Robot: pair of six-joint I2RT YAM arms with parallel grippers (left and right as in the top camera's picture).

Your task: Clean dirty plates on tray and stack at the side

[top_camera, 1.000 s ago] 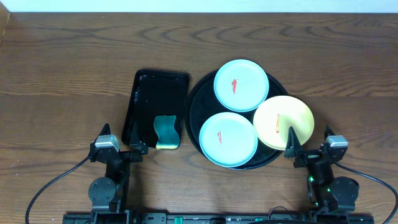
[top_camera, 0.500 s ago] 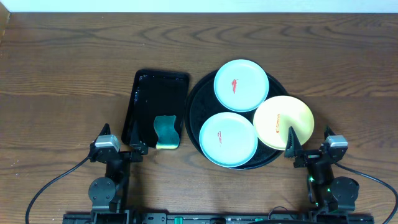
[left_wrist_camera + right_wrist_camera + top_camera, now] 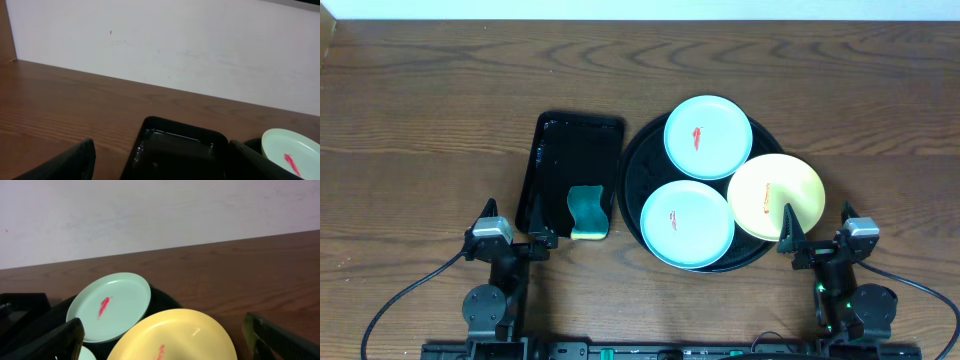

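The round black tray point(image 3: 642, 170) holds three plates. A pale blue-green plate point(image 3: 708, 137) with a red smear lies at its far side, a second blue-green plate point(image 3: 687, 224) at its near side, and a pale yellow plate point(image 3: 775, 196) with an orange smear on its right rim. My left gripper point(image 3: 516, 228) is open and empty at the table's near left, beside the rectangular tray. My right gripper point(image 3: 815, 232) is open and empty just near the yellow plate point(image 3: 175, 335). The far blue-green plate point(image 3: 110, 306) also shows in the right wrist view.
A smaller rectangular black tray point(image 3: 560, 150) lies left of the round tray, with a green and yellow sponge point(image 3: 587, 212) at its near end. It also shows in the left wrist view point(image 3: 180, 150). A white wall runs behind the table.
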